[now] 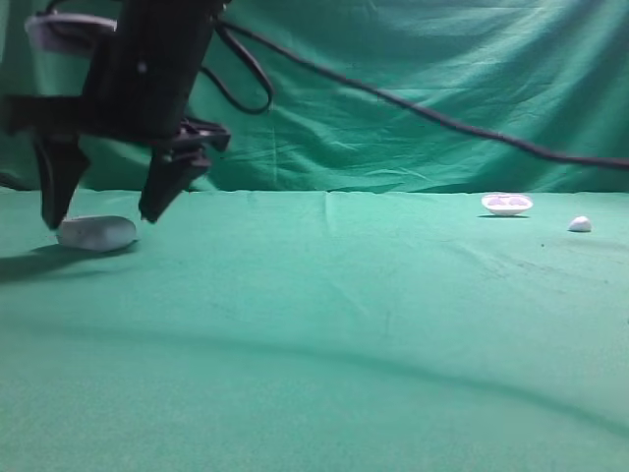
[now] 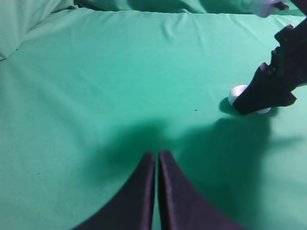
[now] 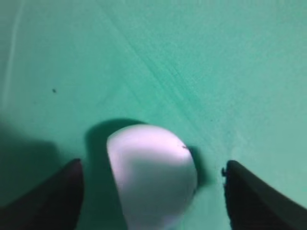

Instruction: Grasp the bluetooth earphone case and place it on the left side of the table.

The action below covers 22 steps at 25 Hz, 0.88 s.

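Item one: smooth white pill-shaped plastic earphone case (image 1: pixel 96 233), lying flat on the green-cloth-covered worktop (image 1: pixel 324 334) at about nine o'clock in the exterior high view, on the left part of the surface. In the right wrist view the case (image 3: pixel 151 175) is seen resting on the cloth between two dark fingertips, with a gap of green cloth on either side; no contact with it is visible.

Item two: right gripper (image 1: pixel 103 202), black, reached across to the left of the worktop and held just above the case. Its jaws are spread wide and nothing is held by them. The straddling position is judged to belong to a release: the case is set down at the wanted side, and only the withdrawal appears to be left.

Item three: left gripper (image 2: pixel 157 191), black, low at six o'clock in the left wrist view, its jaws pressed together with nothing between them. It is judged to be parked clear of the work.

Item four: shallow white dish-like piece (image 1: pixel 507 204), at about three o'clock, well apart from the case. Item five: small white rounded blob (image 1: pixel 580 224), just beside the dish, further right. Both are untouched.

Surface: green cloth, matt, with soft creases and broad shadows under the arm. Room: draped green backdrop (image 1: pixel 413 59) of matching cloth, crossed by a black cable (image 1: pixel 413 108).
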Tool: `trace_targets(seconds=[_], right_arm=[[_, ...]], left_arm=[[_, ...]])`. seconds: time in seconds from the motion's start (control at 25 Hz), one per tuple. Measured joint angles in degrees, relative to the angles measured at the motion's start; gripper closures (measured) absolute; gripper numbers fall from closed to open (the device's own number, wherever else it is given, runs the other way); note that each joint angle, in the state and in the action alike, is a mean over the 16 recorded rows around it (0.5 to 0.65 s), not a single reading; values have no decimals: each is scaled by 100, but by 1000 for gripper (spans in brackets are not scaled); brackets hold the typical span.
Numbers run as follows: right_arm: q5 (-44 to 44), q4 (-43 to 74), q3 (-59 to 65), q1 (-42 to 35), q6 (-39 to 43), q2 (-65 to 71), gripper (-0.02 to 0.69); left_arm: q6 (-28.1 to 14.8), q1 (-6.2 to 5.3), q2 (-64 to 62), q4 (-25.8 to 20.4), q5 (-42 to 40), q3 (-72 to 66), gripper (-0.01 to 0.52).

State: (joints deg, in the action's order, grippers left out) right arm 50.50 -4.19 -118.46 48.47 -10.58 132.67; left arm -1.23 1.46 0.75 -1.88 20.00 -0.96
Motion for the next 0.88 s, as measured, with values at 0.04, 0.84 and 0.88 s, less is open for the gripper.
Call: trace_targets(seconds=[0.04, 0.84, 0.88], right_arm=[[129, 11, -1, -3, 19, -109, 332], [2076, 379, 1127, -878, 710, -2822, 665], [2061, 383, 1331, -920, 725, -3035, 665]], left_arm=[[0, 0, 0, 0, 0, 0, 514], [0, 0, 0, 0, 0, 0, 514], [0, 0, 0, 0, 0, 0, 514]])
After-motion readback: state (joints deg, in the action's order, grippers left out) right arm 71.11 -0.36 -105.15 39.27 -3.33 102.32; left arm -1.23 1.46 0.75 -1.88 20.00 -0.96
